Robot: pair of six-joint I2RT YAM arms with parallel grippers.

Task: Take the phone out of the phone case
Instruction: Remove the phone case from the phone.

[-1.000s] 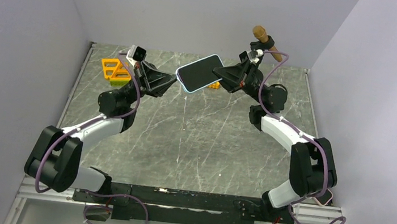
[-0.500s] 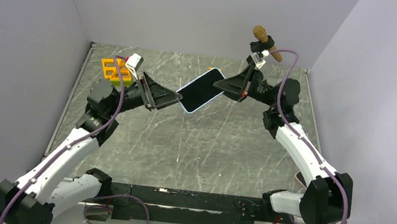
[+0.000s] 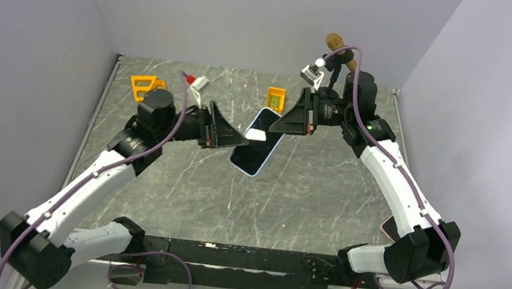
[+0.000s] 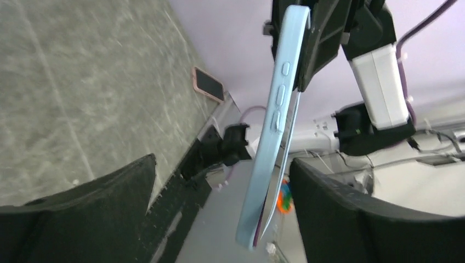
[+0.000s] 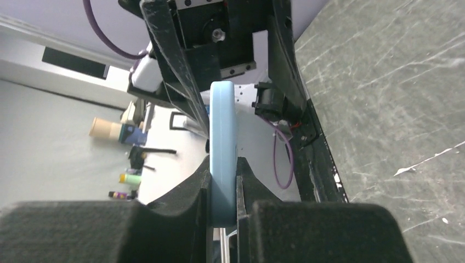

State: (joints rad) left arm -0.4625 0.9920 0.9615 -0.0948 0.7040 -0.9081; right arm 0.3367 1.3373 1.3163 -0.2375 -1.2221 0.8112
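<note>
The phone (image 3: 251, 156), dark screen up, sits in a light blue phone case (image 4: 272, 129) and hangs tilted above the table's middle. My right gripper (image 3: 274, 127) is shut on the case's far end; in the right wrist view the right gripper (image 5: 223, 164) has its pads pressed on both faces of the phone case (image 5: 223, 126). My left gripper (image 3: 242, 140) is open at the phone's left side. In the left wrist view the left gripper (image 4: 222, 161) has its fingers wide on either side of the case without touching it. At the lower end a thin pale edge (image 4: 284, 181) stands slightly off the case.
An orange frame toy (image 3: 142, 86) lies at the back left and a small orange block (image 3: 275, 99) at the back middle. A pink phone (image 4: 207, 83) lies near the table's front right edge. A wooden-handled tool (image 3: 337, 45) sticks up by the back wall.
My left gripper has opened from shut and let go of the phone's end. Both arms have brought the phone forward and lower, and it has turned more lengthwise.
</note>
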